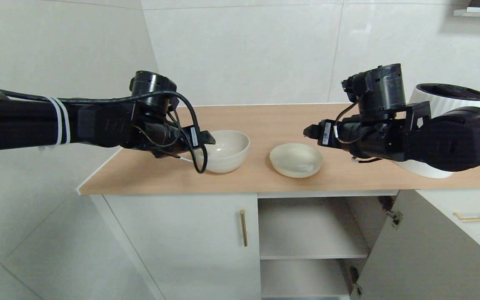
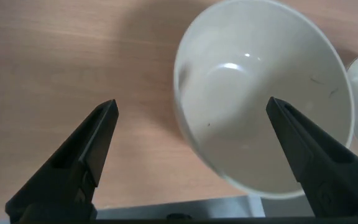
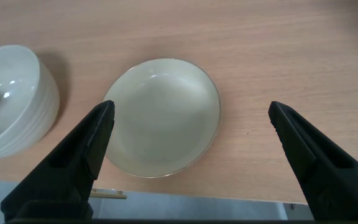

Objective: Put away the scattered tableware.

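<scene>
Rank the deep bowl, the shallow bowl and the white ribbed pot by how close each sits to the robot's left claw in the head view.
1. Deep bowl, right beside the left gripper, on the left of the counter.
2. Shallow bowl, mid-counter.
3. White ribbed pot, at the far right end.

A white ribbed pot [image 1: 469, 102] sits on the counter [image 1: 265, 121] above an open cabinet [image 1: 306, 229].

At 9 o'clock the left gripper [image 1: 208, 139] and at 3 o'clock the right gripper [image 1: 308, 131] point inward, level, jaws spread wide.
</scene>
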Motion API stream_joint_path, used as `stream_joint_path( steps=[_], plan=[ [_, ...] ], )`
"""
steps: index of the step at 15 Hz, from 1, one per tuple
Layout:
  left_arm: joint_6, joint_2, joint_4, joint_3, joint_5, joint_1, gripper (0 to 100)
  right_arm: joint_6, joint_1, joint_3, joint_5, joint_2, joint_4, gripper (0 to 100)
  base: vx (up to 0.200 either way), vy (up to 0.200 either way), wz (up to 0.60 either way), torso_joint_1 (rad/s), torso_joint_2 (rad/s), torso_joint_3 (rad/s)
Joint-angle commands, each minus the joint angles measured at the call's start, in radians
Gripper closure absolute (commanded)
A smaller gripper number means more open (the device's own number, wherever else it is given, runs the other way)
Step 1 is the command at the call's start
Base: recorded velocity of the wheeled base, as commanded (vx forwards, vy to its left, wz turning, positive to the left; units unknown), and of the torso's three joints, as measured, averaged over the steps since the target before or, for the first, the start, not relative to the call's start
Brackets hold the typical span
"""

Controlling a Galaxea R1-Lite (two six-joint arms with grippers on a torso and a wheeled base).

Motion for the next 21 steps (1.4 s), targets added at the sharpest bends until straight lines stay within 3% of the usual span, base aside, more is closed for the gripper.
stream_joint_path(
  steps=[1, 9, 12, 15, 21],
  plan=[
    [0.001, 0.018, 0.0, -0.009, 0.0, -0.001, 100, 0.0, 0.001, 0.001, 0.0, -0.002, 0.0, 0, 0.0, 0.0, 0.0, 0.0, 0.0, 0.0],
    [-0.002, 0.006, 0.002, -0.009, 0.022, -0.01, 100, -0.002, -0.001, -0.002, 0.0, 0.033, 0.015, 0, 0.0, 0.0, 0.0, 0.0, 0.0, 0.0],
    [-0.025, -0.118, 0.002, 0.05, 0.033, -0.012, 100, -0.003, -0.03, -0.038, -0.012, 0.102, 0.04, 0, 0.0, 0.0, 0.0, 0.0, 0.0, 0.0],
    [-0.029, -0.22, 0.0, 0.1, 0.03, -0.012, 100, -0.002, -0.073, -0.121, -0.043, 0.165, 0.161, 0, 0.0, 0.0, 0.0, 0.0, 0.0, 0.0],
    [-0.029, -0.232, 0.0, 0.106, 0.031, -0.012, 100, 0.004, -0.079, -0.145, -0.043, 0.235, 0.168, 0, 0.0, 0.0, 0.0, 0.0, 0.0, 0.0]
  ],
)
